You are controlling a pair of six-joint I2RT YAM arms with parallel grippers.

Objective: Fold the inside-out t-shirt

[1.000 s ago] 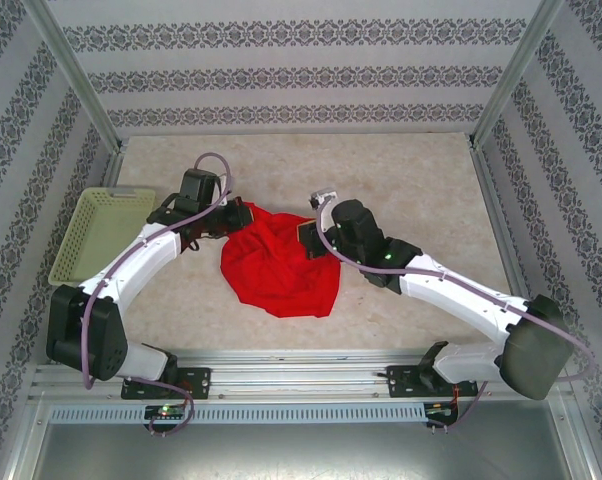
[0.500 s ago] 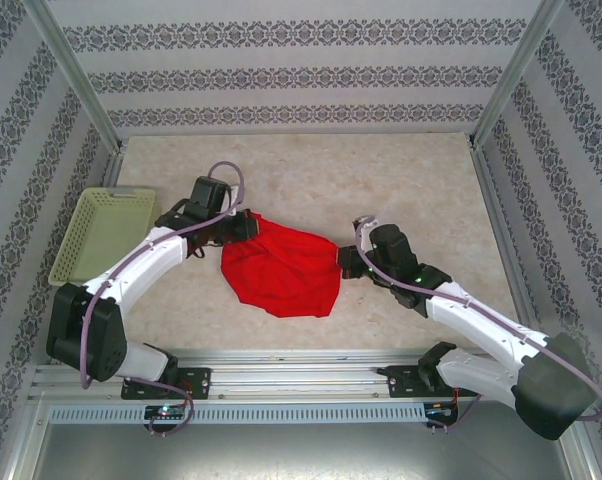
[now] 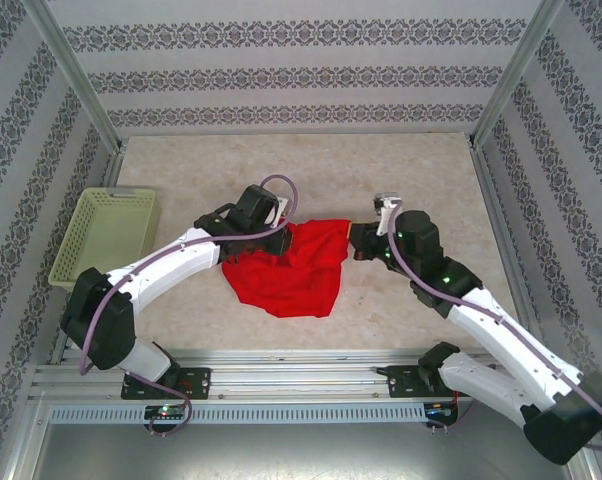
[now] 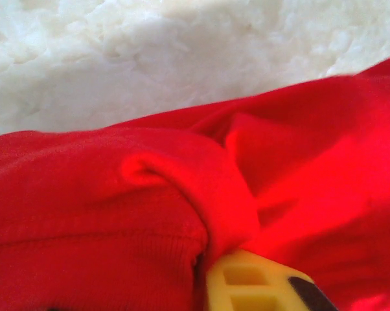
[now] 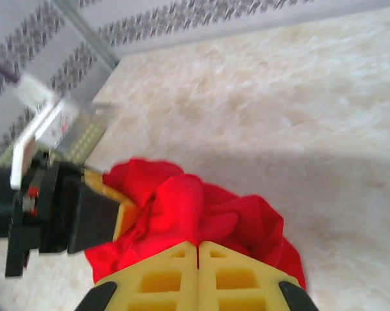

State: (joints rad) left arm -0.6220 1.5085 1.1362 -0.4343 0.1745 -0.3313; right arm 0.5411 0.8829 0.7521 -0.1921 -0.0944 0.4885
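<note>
Watching from above, I see the inside-out t-shirt [image 3: 286, 275] bunched in the middle of the table [image 3: 411, 170], its far edge strung from the left gripper [image 3: 283, 237] to the right gripper [image 3: 353, 243]. The right one's yellow fingers [image 5: 162, 282] press together on a wad of red cloth. The left is buried in folds; pinching or letting go, I cannot tell. If it loosens, that corner could slump and the spread collapse.

Red t-shirt [image 4: 104, 207] folds hide most of the left gripper [image 4: 250, 288], its jaws unreadable.
</note>
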